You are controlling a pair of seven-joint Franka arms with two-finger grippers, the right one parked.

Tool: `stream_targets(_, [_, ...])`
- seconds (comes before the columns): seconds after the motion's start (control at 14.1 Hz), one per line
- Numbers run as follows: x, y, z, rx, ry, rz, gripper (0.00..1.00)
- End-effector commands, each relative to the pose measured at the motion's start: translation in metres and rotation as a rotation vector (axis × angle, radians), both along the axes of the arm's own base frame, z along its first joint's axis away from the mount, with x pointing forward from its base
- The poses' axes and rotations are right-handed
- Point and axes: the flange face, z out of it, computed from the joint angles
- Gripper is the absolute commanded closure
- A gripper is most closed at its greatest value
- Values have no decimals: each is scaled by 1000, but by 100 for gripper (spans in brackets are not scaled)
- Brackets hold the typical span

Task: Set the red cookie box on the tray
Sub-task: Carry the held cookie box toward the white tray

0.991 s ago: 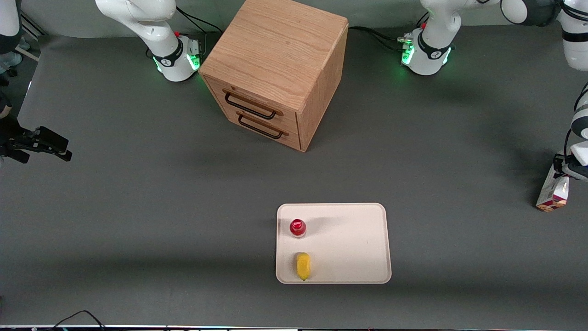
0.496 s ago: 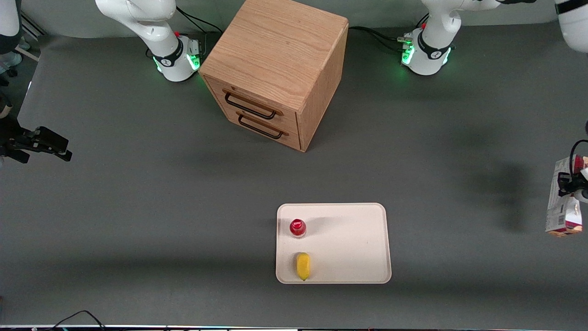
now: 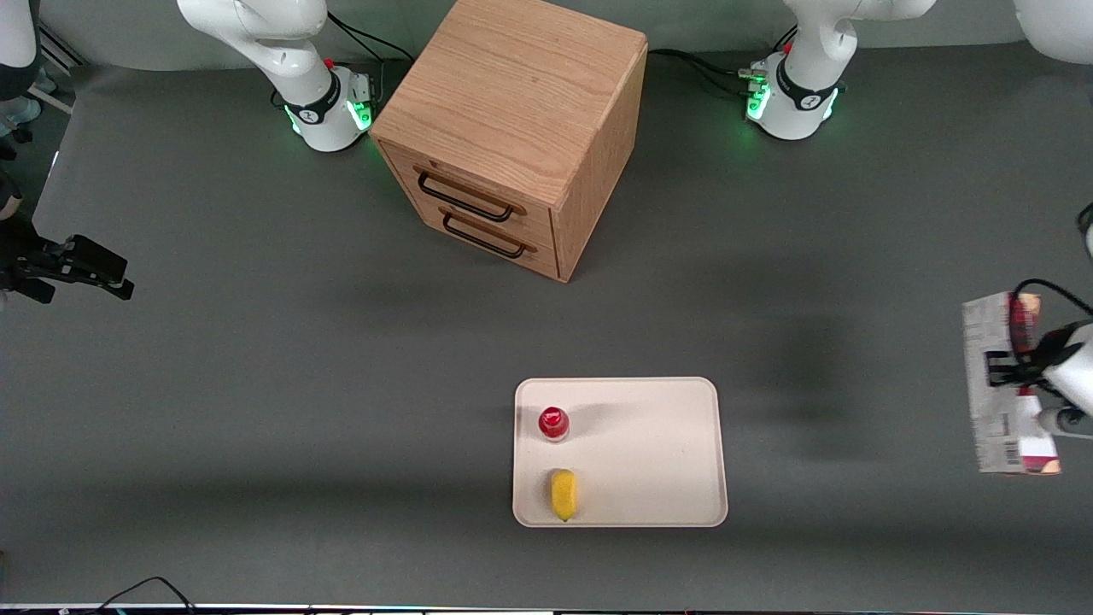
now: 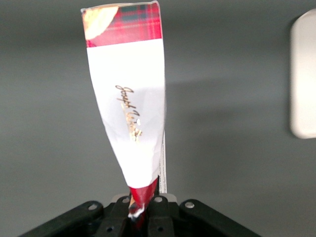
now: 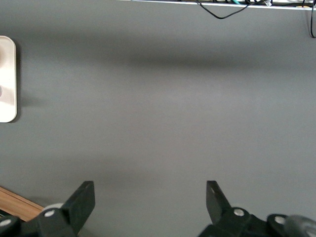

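The red cookie box [image 3: 1001, 384], a slim white and dark red carton, hangs above the table at the working arm's end, well off the mat. My gripper [image 3: 1020, 369] is shut on its middle. In the left wrist view the red cookie box [image 4: 129, 108] stretches away from my gripper [image 4: 140, 213], its red plaid, cookie-printed end farthest out. The cream tray [image 3: 649, 444] lies near the front of the table, well apart from the box; its rim [image 4: 302, 74] shows in the wrist view.
On the tray stand a small red-capped bottle [image 3: 553, 422] and a yellow item [image 3: 563, 494]. A wooden drawer cabinet [image 3: 512, 128] with two handles sits farther from the camera than the tray. Arm bases glow green at the table's back edge.
The gripper has lifted the cookie box off the table and carried it up and toward the front camera; the box has turned somewhat, still lying lengthwise in the air.
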Motion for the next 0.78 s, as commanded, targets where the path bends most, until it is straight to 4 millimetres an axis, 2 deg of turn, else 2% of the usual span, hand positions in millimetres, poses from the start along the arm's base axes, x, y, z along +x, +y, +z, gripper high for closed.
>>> stream_targets(0.0, [6,-85,16,15,-1,127,100])
stream_targets(0.14, [8,-149,4,12,-8,125,100])
stream_targets(0.28, [12,-197,-15,-1,-28,59,100])
stream_targets(0.5, [26,-247,-69,-30,-72,3,100])
stream_targets(0.71, [36,-283,-124,-39,-139,47,100])
